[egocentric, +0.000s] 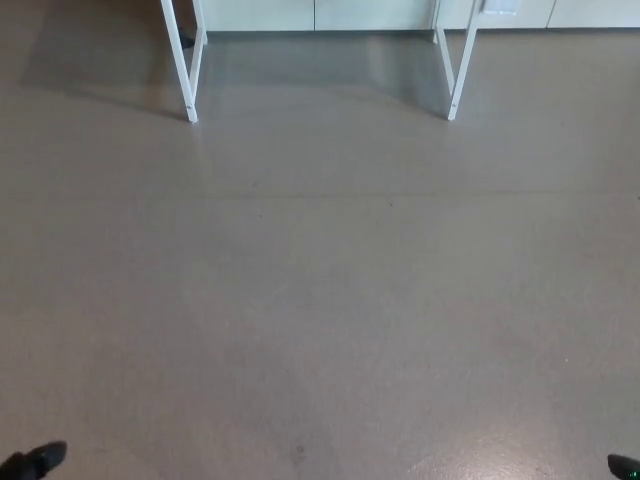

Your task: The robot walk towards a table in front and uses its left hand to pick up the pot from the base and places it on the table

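The left hand (32,462) shows only a black tip at the lower left corner; whether it is open or closed cannot be told. Two white legs stand far ahead: left leg (188,90), right leg (455,90). White cabinet fronts (370,14) run behind them. Grey floor (320,280) fills the view. The right hand (625,467) is likewise a tip, state indeterminable. The pot is out of view.
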